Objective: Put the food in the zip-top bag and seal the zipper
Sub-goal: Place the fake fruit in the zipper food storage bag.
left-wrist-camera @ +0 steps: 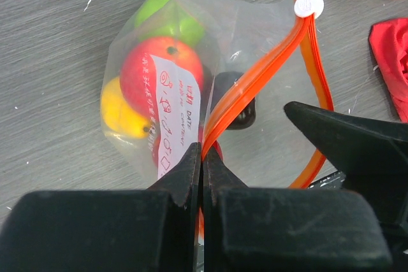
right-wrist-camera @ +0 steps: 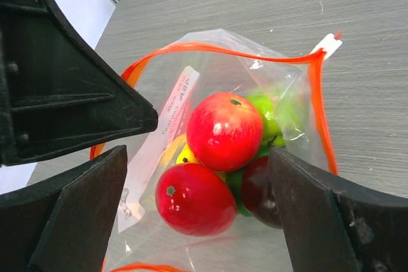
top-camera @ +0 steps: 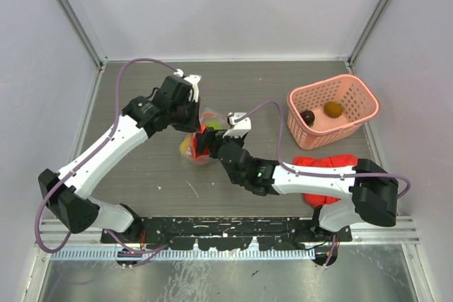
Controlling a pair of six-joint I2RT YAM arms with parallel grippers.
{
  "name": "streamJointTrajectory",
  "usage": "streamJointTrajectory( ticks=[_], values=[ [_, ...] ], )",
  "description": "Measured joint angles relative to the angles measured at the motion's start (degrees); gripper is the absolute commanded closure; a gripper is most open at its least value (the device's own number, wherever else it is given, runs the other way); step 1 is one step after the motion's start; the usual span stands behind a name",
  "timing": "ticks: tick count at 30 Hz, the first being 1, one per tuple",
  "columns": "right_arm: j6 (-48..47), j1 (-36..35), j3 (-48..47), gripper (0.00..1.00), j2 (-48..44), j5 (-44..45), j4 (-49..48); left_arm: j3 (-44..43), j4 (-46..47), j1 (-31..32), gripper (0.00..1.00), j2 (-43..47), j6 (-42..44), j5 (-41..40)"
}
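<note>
The left pincer [left-wrist-camera: 203, 154] pinched the red-orange zipper strip [left-wrist-camera: 255, 81] of the clear plastic bag [left-wrist-camera: 252, 30]; the right pincer [right-wrist-camera: 197, 160] gaped open over round toy fruits [right-wrist-camera: 224, 130] inside.

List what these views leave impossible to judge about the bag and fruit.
1. Top view: the left tool and right tool cover most of the zip-top bag; its fruit cannot be counted.
2. Left wrist: the tool pinching the zipper hides the bag's near end.
3. Right wrist: a dark fruit sits half behind a finger; the bottom edge cuts off the bag's near rim.
4. Top view: the basket holds two fruits too small to identify.
</note>
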State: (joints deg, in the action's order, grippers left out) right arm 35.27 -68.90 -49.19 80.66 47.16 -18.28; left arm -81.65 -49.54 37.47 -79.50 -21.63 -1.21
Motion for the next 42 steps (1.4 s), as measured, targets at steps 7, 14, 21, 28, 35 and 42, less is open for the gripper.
streamJointTrajectory(
  ticks=[7, 14, 21, 28, 35, 42],
  values=[
    [-2.47, 0.0, -3.13, 0.05, -5.73, 0.04, 7.41, 0.15, -0.02, -0.04, 1.0, 0.0, 0.07, -0.07],
    [-2.43, 2.51, -10.34, 0.11, -7.89, -0.96, 19.34, 0.15, -0.04, -0.04, 1.0, 0.02, 0.59, -0.76],
    [1.07, 11.78, -14.58, 0.23, -6.75, -9.05, 32.33, 0.15, -0.07, -0.04, 1.0, 0.02, 1.53, -1.22],
    [2.56, 15.63, -16.2, 0.44, -0.55, -17.94, 38.49, 0.17, -0.07, -0.04, 1.0, 0.02, 1.57, -1.6],
    [1.81, 15.63, -21.44, 0.81, 5.88, -20.46, 43.87, 0.17, -0.15, -0.04, 1.0, 0.15, 1.97, -2.54],
    [-1.25, 16.11, -37.64, 0.99, 10.69, -18.16, 54.8, 0.2, -1.18, -0.04, 1.0, 1.57, 3.13, -5.25]
  ],
)
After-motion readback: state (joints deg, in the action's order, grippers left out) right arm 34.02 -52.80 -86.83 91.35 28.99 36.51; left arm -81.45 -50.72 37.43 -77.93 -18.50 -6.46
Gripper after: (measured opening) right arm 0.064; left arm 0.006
